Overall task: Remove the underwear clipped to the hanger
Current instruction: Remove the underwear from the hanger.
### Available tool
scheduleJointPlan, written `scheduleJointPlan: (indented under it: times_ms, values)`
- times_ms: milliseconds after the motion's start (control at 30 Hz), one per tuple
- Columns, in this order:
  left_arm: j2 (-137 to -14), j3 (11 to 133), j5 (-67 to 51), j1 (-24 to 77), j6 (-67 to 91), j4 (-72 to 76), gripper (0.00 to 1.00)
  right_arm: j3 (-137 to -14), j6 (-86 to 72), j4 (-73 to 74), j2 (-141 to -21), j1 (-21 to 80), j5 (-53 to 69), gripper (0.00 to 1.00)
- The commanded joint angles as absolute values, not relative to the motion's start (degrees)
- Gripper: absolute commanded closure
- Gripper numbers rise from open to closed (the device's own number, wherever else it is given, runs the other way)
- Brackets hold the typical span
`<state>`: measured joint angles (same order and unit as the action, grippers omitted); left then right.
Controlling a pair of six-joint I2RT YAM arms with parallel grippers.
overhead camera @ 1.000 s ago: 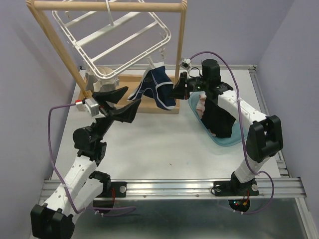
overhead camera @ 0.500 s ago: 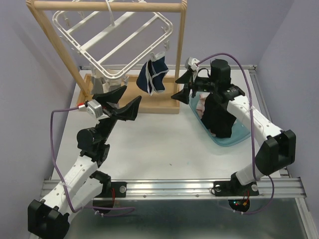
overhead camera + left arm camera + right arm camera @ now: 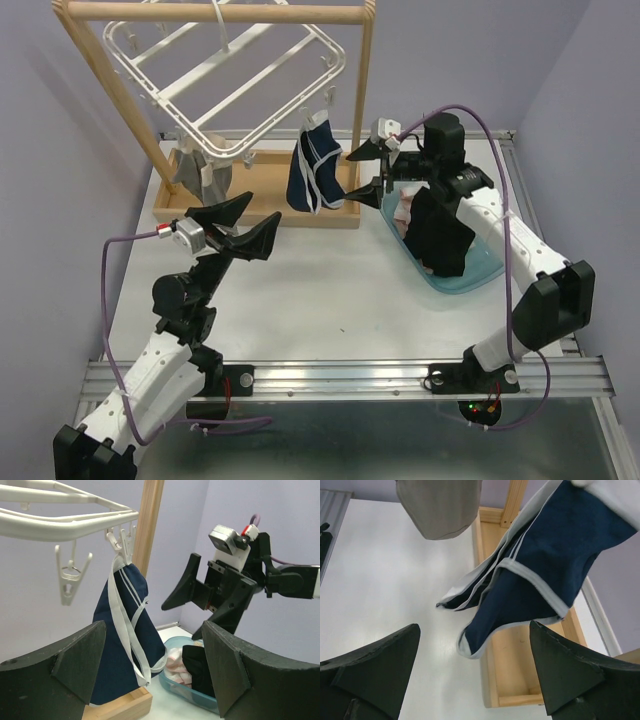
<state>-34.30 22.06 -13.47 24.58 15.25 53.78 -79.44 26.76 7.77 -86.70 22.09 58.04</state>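
Observation:
The white hanger (image 3: 230,80) hangs tilted from the wooden rail. A navy underwear with white trim (image 3: 316,165) dangles from a clip at the hanger's right corner, clear in the left wrist view (image 3: 122,630) and the right wrist view (image 3: 545,565). A grey underwear (image 3: 195,170) hangs at the hanger's lower left (image 3: 440,505). My right gripper (image 3: 355,176) stands open just right of the navy piece, not touching it (image 3: 474,627). My left gripper (image 3: 262,208) is open and empty, below and left of the navy piece (image 3: 154,630).
The wooden stand has a top rail (image 3: 220,12), a right post (image 3: 362,110) and a tray-like base (image 3: 260,210) under the hanger. A blue tub (image 3: 470,275) at the right holds black (image 3: 440,235) and pink (image 3: 403,210) cloth. Spare clips (image 3: 70,577) dangle from the frame.
My right gripper opened, let go of the navy underwear and drew back to the right. The navy piece swung back and hangs straight down. The left arm pulled back slightly.

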Motion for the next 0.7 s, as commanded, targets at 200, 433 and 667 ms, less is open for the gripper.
scheduleJointPlan:
  times_ms: [200, 433, 667]
  values:
    - [-29.8, 19.2, -11.3, 25.0, 15.2, 51.9, 0.12, -93.7, 20.5, 6.5, -88.9, 21.8, 60.5, 0.05]
    - [-31.5, 20.2, -10.8, 25.8, 16.6, 51.9, 0.12, -93.4, 15.7, 6.5, -90.3, 21.8, 52.6, 0.06]
    - [-29.9, 19.3, -10.5, 26.5, 16.9, 51.6, 0.12, -91.7, 15.8, 4.8, -94.2, 21.8, 48.5, 0.06]
